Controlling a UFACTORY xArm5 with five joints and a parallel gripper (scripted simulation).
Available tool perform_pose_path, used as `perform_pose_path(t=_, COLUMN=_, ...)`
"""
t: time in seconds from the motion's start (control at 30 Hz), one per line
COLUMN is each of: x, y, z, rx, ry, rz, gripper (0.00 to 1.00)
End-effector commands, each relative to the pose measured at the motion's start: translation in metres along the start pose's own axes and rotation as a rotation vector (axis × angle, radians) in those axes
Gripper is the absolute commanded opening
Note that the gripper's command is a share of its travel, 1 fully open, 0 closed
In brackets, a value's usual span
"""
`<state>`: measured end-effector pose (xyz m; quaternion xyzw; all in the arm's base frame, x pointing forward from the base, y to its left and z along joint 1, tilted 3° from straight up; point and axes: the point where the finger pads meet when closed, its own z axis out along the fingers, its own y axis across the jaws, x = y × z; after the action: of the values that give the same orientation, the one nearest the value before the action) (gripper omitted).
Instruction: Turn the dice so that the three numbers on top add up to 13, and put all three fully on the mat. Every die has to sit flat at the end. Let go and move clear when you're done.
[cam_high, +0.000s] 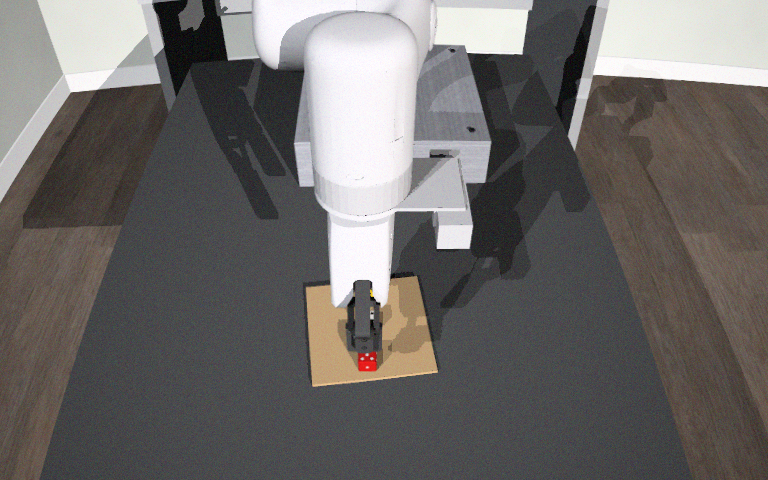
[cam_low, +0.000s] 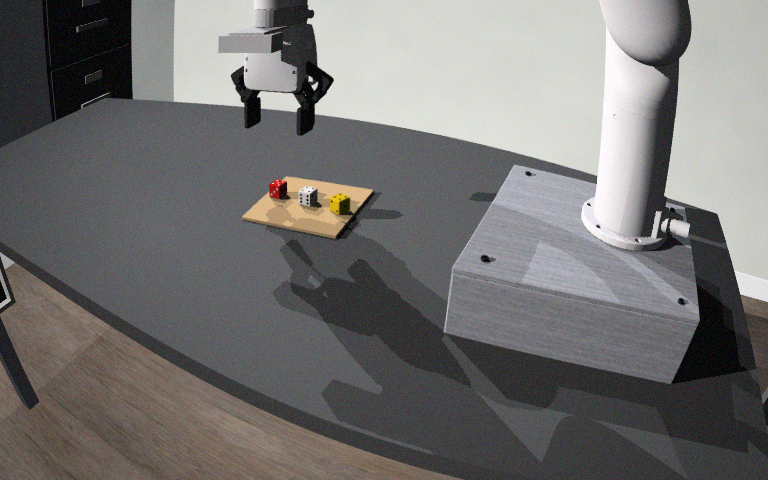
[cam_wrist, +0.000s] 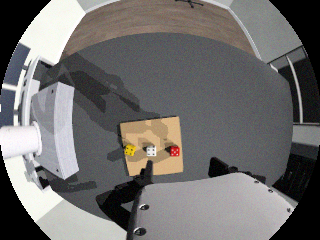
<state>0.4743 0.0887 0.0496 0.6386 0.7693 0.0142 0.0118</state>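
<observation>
The red die (cam_high: 367, 362) (cam_low: 277, 189) (cam_wrist: 174, 151), white die (cam_low: 307, 196) (cam_wrist: 151, 150) and yellow die (cam_low: 339, 203) (cam_wrist: 130, 150) sit flat in a spaced row, fully on the tan mat (cam_high: 328, 370) (cam_low: 300, 224) (cam_wrist: 137, 131). In the wrist view the top faces read 5 on red, 4 on white and 4 on yellow. My gripper (cam_high: 363, 344) (cam_low: 278, 126) (cam_wrist: 182, 169) is wide open and empty, high above the mat and touching no die. In the top view it hides most of the white and yellow dice.
The mat lies on the dark grey table (cam_high: 198, 367) (cam_low: 169, 226) (cam_wrist: 225, 100). The arm's grey base box (cam_high: 475, 161) (cam_low: 566, 316) (cam_wrist: 65, 130) stands on the table on the robot's side of the mat, beyond the yellow die. Arm shadows fall over the mat and table.
</observation>
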Motion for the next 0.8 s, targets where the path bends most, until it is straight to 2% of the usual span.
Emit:
perform_pose_path(t=0.0, x=0.000, y=0.001, z=-0.004, rx=-0.004, ry=0.000, rz=0.000, gripper=1.00)
perform_pose_path(t=0.17, x=0.000, y=0.001, z=-0.018, rx=-0.004, ry=0.000, rz=0.000, gripper=1.00)
perform_pose_path(t=0.47, x=-0.001, y=0.001, z=-0.062, rx=-0.004, ry=0.000, rz=0.000, gripper=1.00)
perform_pose_path(t=0.53, x=-0.001, y=0.001, z=-0.062, rx=-0.004, ry=0.000, rz=0.000, gripper=1.00)
perform_pose_path(t=0.77, x=-0.001, y=0.001, z=-0.081, rx=-0.004, ry=0.000, rz=0.000, gripper=1.00)
